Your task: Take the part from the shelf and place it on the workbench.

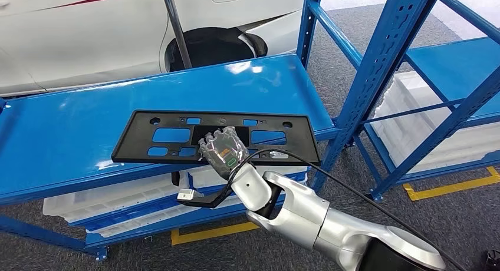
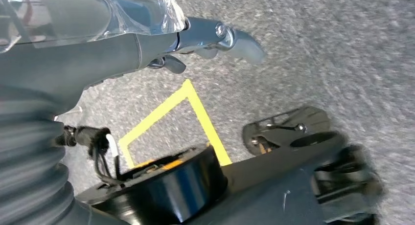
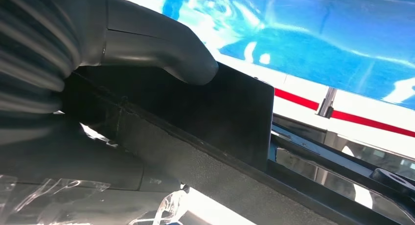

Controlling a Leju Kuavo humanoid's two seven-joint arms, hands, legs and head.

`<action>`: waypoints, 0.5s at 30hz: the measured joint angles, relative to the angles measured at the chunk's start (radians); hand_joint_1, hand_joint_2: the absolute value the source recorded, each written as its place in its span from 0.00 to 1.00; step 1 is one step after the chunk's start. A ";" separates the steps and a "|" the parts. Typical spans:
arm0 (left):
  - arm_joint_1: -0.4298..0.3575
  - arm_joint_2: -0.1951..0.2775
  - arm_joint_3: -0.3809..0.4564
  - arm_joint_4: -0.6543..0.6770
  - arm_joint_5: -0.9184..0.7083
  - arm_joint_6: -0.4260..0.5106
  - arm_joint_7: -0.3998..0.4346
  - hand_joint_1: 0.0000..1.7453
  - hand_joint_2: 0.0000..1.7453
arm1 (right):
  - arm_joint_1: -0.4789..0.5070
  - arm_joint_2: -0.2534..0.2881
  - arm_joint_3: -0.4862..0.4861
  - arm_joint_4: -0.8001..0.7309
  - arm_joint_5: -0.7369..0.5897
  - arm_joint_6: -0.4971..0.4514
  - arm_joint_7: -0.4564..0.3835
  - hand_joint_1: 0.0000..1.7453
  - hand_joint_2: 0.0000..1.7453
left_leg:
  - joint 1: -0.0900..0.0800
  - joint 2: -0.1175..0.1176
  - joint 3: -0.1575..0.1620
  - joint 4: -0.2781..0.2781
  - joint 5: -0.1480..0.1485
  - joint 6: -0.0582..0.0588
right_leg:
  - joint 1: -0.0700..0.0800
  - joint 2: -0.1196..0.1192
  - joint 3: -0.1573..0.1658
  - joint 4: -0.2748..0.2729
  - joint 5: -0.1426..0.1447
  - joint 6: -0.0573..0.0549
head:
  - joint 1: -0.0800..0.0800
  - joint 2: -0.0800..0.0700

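The flat black plastic plate-shaped part with cut-outs (image 1: pixel 216 136) was held up above the front edge of the glossy blue metal shelf (image 1: pixel 71 129) — at its 6 o'clock edge the right hand (image 1: pixel 223 151) gripped it, thumb (image 3: pixel 161 51) underneath, probably for carrying.

I'm in a car workshop: blue steel racking (image 1: pixel 377 65) at 1 o'clock, white car body (image 1: pixel 88 35) at 11, yellow floor tape (image 1: pixel 448 188).
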 joint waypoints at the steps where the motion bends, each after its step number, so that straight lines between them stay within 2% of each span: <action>1: 0.000 0.000 0.000 0.000 -0.003 0.000 0.000 0.00 1.00 | 0.000 -0.001 -0.003 -0.002 -0.001 0.000 0.000 1.00 1.00 | 0.000 0.000 0.049 -0.083 0.026 0.003 | 0.000 0.001 -0.005 0.001 0.004 0.003 | 0.000 0.000; 2: -0.001 0.001 0.000 0.000 -0.005 0.000 0.001 0.00 1.00 | -0.001 -0.003 -0.006 -0.005 -0.001 0.000 0.001 1.00 1.00 | -0.003 0.000 0.092 -0.158 0.045 0.008 | 0.001 0.001 -0.009 0.003 0.008 0.007 | 0.000 0.000; 3: -0.001 0.002 0.000 0.000 -0.008 0.000 0.001 0.00 1.00 | -0.002 -0.004 -0.009 -0.008 -0.002 0.000 0.002 1.00 1.00 | -0.006 -0.001 0.118 -0.209 0.058 0.015 | 0.002 0.001 -0.013 0.003 0.013 0.013 | 0.000 0.000; 4: -0.002 0.002 0.000 0.000 -0.010 0.000 0.001 0.00 1.00 | -0.003 -0.005 -0.011 -0.012 -0.003 0.000 0.003 1.00 1.00 | -0.010 -0.002 0.128 -0.233 0.061 0.022 | 0.002 0.001 -0.016 0.003 0.018 0.018 | 0.000 0.000; 6: -0.001 0.003 0.000 0.000 -0.012 0.000 0.002 0.00 1.00 | -0.004 -0.007 -0.013 -0.019 -0.005 -0.001 0.004 1.00 1.00 | -0.013 -0.002 0.121 -0.235 0.072 0.036 | 0.003 0.002 -0.022 0.001 0.029 0.031 | 0.001 0.000; 7: -0.002 0.003 0.000 0.000 -0.012 0.000 0.002 0.00 1.00 | -0.005 -0.009 -0.014 -0.022 -0.005 -0.001 0.006 1.00 1.00 | -0.011 -0.001 0.115 -0.238 0.079 0.042 | 0.003 0.002 -0.028 0.006 0.023 0.037 | 0.001 0.000; 8: -0.003 0.003 0.000 0.000 -0.012 0.000 0.002 0.00 1.00 | -0.005 -0.011 -0.015 -0.024 -0.005 -0.001 0.008 1.00 1.00 | -0.009 0.000 0.108 -0.240 0.088 0.050 | 0.003 0.002 -0.039 0.026 0.002 0.041 | 0.002 0.000; 9: -0.003 0.004 0.000 0.000 -0.012 0.000 0.002 0.00 1.00 | -0.006 -0.014 -0.017 -0.025 -0.005 -0.001 0.011 1.00 1.00 | -0.006 0.000 0.100 -0.243 0.098 0.058 | 0.003 0.002 -0.057 0.067 -0.034 0.045 | 0.002 0.000; 11: -0.003 0.004 0.000 0.000 -0.012 -0.001 0.002 0.00 1.00 | -0.006 -0.019 -0.018 -0.029 -0.005 -0.001 0.014 1.00 1.00 | -0.007 0.002 0.083 -0.242 0.112 0.064 | 0.001 0.002 -0.103 0.206 -0.127 0.051 | 0.004 0.000; 12: -0.003 0.004 0.000 0.000 -0.012 -0.001 0.002 0.00 1.00 | -0.006 -0.022 -0.018 -0.030 -0.004 -0.001 0.016 1.00 1.00 | -0.007 0.003 0.075 -0.241 0.118 0.065 | 0.000 0.002 -0.122 0.273 -0.157 0.053 | 0.005 0.000; 13: -0.003 0.004 0.000 0.000 -0.012 -0.002 0.002 0.00 1.00 | -0.006 -0.025 -0.018 -0.031 -0.004 -0.001 0.017 1.00 1.00 | -0.008 0.003 0.066 -0.239 0.124 0.065 | 0.000 0.002 -0.125 0.309 -0.165 0.054 | 0.005 0.000; 14: -0.003 0.004 0.000 0.000 -0.012 -0.002 0.002 0.00 1.00 | -0.006 -0.027 -0.018 -0.032 -0.004 -0.001 0.018 1.00 1.00 | -0.008 0.003 0.057 -0.236 0.130 0.064 | 0.000 0.002 -0.108 0.306 -0.153 0.053 | 0.005 0.000; 15: -0.003 0.004 0.000 0.000 -0.012 -0.002 0.002 0.00 1.00 | -0.006 -0.029 -0.019 -0.032 -0.004 -0.001 0.019 1.00 1.00 | -0.008 0.003 0.050 -0.234 0.134 0.062 | -0.001 0.002 -0.073 0.261 -0.128 0.051 | 0.005 0.000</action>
